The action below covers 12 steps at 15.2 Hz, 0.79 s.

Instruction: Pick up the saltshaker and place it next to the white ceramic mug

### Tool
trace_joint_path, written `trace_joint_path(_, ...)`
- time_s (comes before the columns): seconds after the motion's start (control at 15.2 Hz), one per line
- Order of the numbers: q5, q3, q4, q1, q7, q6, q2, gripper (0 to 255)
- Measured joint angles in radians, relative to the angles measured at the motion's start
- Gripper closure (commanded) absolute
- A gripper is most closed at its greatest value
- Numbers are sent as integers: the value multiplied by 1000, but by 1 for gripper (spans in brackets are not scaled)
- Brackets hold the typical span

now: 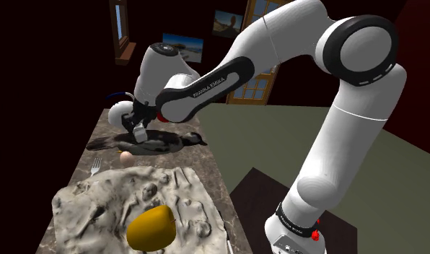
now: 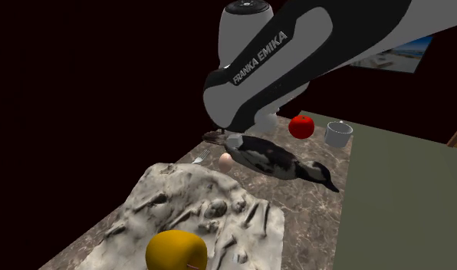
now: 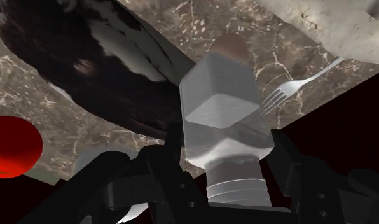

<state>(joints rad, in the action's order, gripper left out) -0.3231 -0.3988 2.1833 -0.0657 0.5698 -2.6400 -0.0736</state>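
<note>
A lived-in home: framed pictures [image 1: 227, 24] on dark walls, a wood-framed window [image 1: 120, 32], a marble surface [image 2: 319, 215] bearing fork [image 3: 303, 86] and tomato [image 2: 300, 126]

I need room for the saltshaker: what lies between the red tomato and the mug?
Nothing: in the second exterior view, only bare marble tabletop separates the tomato from the grey-white mug.

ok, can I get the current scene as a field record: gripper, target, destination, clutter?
gripper: fingers against both sides of the saltshaker
saltshaker: clear squarish body, ribbed neck toward the hand, beside the dark duck figure
lifted: cannot tell
mug: pale grey, upright on the marble table, beside a red fruit, beyond the duck figure from the shaker
clutter: fork near the shaker; grey relief slab with a yellow fruit on it
</note>
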Motion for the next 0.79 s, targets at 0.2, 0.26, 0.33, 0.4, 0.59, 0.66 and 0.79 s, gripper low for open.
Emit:
trace_joint_path(0.2, 44, 16, 7, -31, -78, -8, 9, 255)
trace_joint_path(0.26, 64, 24, 8, -46, -116, -12, 11, 255)
trace_joint_path(0.33, 75, 32, 0, -57, -144, -16, 2, 255)
trace_joint_path(0.4, 98, 40, 7, -74, -184, -22, 8, 255)
trace_joint_path(0.59, 150, 62, -5, -116, -291, -29, -3, 255)
trace_joint_path(0.66, 165, 71, -19, -131, -328, -29, -16, 255)
trace_joint_path(0.79, 198, 84, -33, -159, -397, -30, -28, 255)
